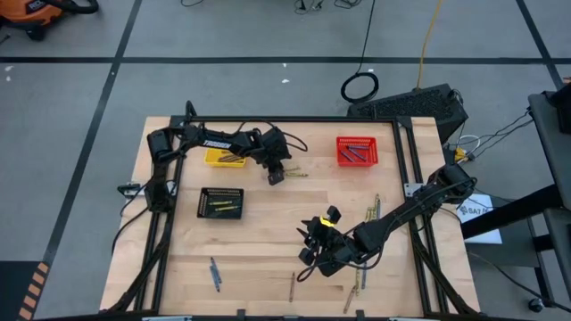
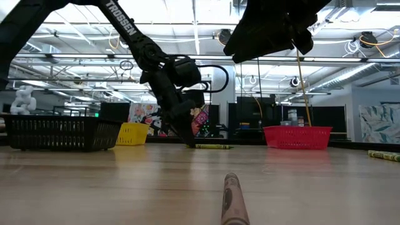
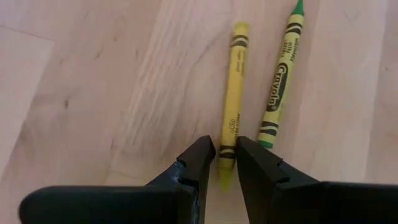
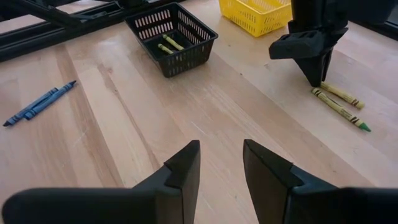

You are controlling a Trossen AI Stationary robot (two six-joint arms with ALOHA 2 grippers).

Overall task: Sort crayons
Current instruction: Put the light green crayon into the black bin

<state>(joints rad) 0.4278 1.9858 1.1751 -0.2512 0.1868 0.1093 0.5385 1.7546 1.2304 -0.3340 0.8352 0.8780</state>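
A yellow crayon (image 3: 234, 93) and a green crayon (image 3: 278, 81) lie side by side on the wooden table, just right of the yellow basket (image 1: 223, 158). My left gripper (image 3: 226, 155) stands over them, pointing down, part open around one end of the yellow crayon. It also shows in the high view (image 1: 276, 176). My right gripper (image 4: 221, 165) is open and empty, raised above the table's front middle (image 1: 312, 251). Two blue crayons (image 4: 38, 102) lie at the front left. My left gripper has the yellow crayon near one end (image 3: 227, 151) between its two fingers, not yet closed on it. The fingers come from above, pointing down, and lie across the crayon. The crayon lies flat on the table beside the green one.
A black basket (image 1: 220, 202) holds a few yellow-green crayons, and a red basket (image 1: 357, 151) at the far right holds some blue ones. Loose crayons lie at the right (image 1: 373, 209) and near the front edge (image 1: 292, 285) (image 1: 355, 285); one shows close up in the low view (image 2: 232, 197).
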